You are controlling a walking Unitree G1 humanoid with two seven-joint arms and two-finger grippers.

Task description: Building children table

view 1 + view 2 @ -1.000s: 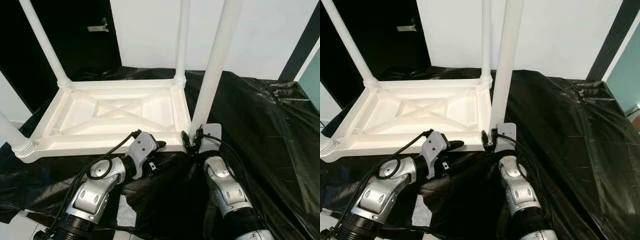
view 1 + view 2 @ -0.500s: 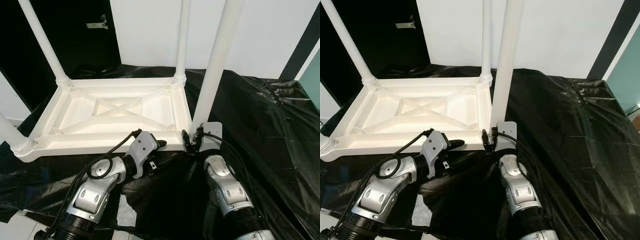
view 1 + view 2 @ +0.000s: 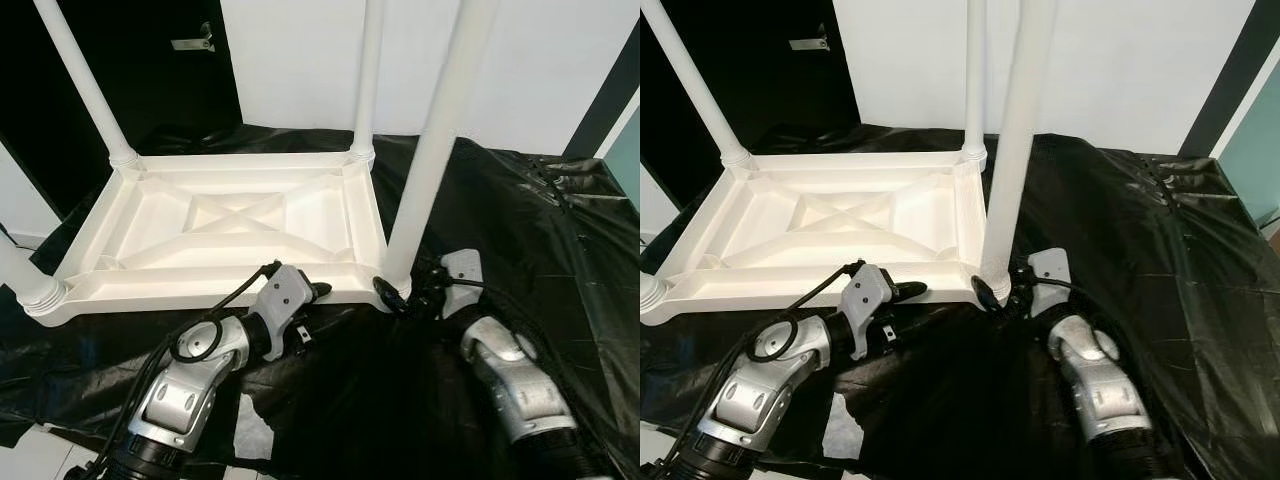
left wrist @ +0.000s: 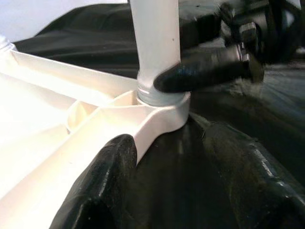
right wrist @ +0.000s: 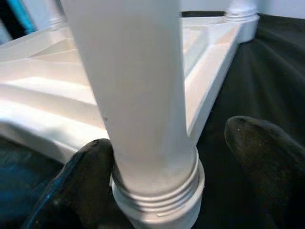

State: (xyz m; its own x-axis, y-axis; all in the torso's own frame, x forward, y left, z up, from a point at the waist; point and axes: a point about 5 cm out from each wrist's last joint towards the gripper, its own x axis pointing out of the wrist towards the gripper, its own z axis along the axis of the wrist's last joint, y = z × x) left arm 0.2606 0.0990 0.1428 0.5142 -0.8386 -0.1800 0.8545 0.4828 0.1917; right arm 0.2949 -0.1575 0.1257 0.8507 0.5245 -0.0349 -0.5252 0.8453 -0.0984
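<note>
The white children's table [image 3: 210,215] lies upside down on a black plastic sheet [image 3: 560,250], its legs pointing up. The near-right leg [image 3: 430,150] stands in its corner socket [image 4: 162,102]. My right gripper [image 3: 405,292] is open around that leg's threaded base [image 5: 157,191]. One of its fingers [image 5: 90,171] touches the leg and the other finger [image 5: 267,157] stands apart from it. My left gripper [image 3: 318,290] is open at the table's near rim [image 3: 200,290], just left of that corner. One of its fingers [image 4: 105,186] lies against the rim.
The other legs rise at the far left [image 3: 85,90], the far right [image 3: 367,80] and the near left [image 3: 25,280]. A white wall [image 3: 300,60] and a dark doorway [image 3: 150,70] stand behind. Pale floor [image 3: 30,460] shows at the sheet's near-left edge.
My right arm has swung to the right, so its wrist now sits right of the near-right leg instead of in front of it. My left gripper has stayed at the rim.
</note>
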